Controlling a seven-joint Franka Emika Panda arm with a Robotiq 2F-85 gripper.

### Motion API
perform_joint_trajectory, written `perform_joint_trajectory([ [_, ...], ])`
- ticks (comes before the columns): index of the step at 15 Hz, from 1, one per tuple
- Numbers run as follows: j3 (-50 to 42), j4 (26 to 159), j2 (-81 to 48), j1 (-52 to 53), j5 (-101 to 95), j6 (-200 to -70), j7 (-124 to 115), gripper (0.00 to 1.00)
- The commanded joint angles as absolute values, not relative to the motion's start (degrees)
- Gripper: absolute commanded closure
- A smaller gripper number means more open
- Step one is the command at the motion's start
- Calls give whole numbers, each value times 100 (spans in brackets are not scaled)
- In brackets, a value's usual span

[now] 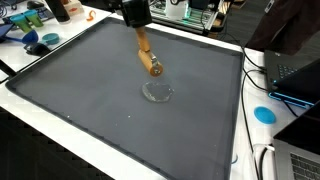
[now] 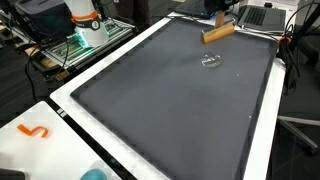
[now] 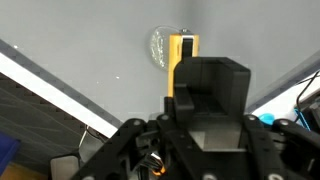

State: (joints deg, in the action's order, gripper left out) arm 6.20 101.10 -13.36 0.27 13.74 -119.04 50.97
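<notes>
A: How is the arm (image 1: 132, 6) posed?

B: It comes in at the far edge of the mat (image 1: 90, 100) in an exterior view, with the gripper (image 1: 138, 27) pointing down over the far half. In the wrist view the camera looks past the black gripper body straight down at the mat.

A: Is the gripper holding anything?

B: Yes, it is clenched on one wooden roller (image 1: 148, 55). The roller hangs from it at a slant, top end between the fingers and bottom end well above the mat.

A: What is nearest the roller?

B: One clear dish (image 1: 157, 92), round and see-through, lying flat on the mat. The roller's free end is well above the dish. They do not touch. From the wrist, the roller (image 3: 183, 55) looks yellowish and overlaps the dish's (image 3: 158, 47) edge.

A: Give me a count of the rest.

B: One dark mat, covering most of the white counter (image 1: 40, 122). One blue disc (image 1: 264, 114) on the counter beyond the mat's side edge, well apart from the dish. One orange hook (image 2: 35, 131) on the counter at the near corner in an exterior view. Two laptops sit off the mat's side.
</notes>
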Motion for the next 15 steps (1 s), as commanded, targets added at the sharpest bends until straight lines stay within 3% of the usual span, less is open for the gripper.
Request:
perform_joint_trajectory([
  [1, 698, 10010, -1295, 172, 1083, -11822, 5034, 77],
  [15, 1090, 9027, -1793, 776, -17, -11048, 5262, 77],
])
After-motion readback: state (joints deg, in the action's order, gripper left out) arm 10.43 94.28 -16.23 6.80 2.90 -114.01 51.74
